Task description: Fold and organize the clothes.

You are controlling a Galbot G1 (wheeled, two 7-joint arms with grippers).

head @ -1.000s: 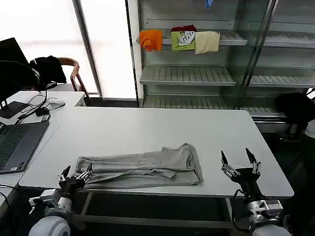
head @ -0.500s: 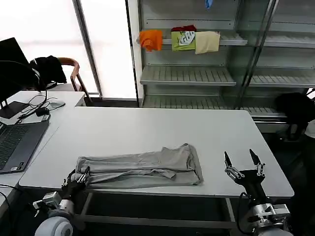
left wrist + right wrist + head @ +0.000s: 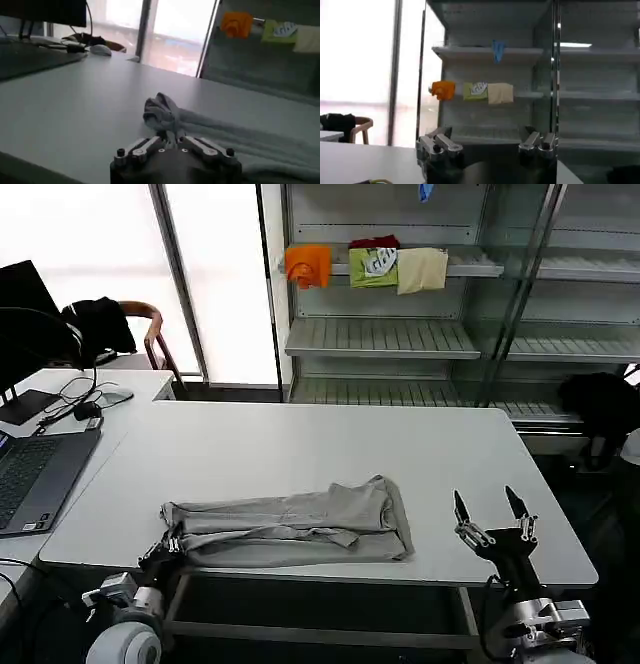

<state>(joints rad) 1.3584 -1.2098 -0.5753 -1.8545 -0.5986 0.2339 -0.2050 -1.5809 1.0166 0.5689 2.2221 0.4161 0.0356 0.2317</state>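
A light grey shirt [image 3: 300,526], folded into a long strip, lies along the front of the white table [image 3: 300,444]. My left gripper [image 3: 170,540] sits at the table's front edge, at the strip's left end. In the left wrist view its fingers [image 3: 150,144] close on a bunched fold of the shirt [image 3: 162,112], and the left gripper [image 3: 172,138] is shut on it. My right gripper [image 3: 491,518] stands open and empty at the front right corner, apart from the shirt's right end. The right gripper [image 3: 487,142] faces the shelves.
A laptop [image 3: 30,474] and cables lie on the side desk at left. A chair with a black jacket [image 3: 95,324] stands behind it. The glass shelf unit [image 3: 400,334] at the back holds orange, green and cream folded items [image 3: 365,266].
My left gripper has sunk lower at the table's edge and closed on the shirt's left end, which has shifted slightly right. The right gripper barely moved.
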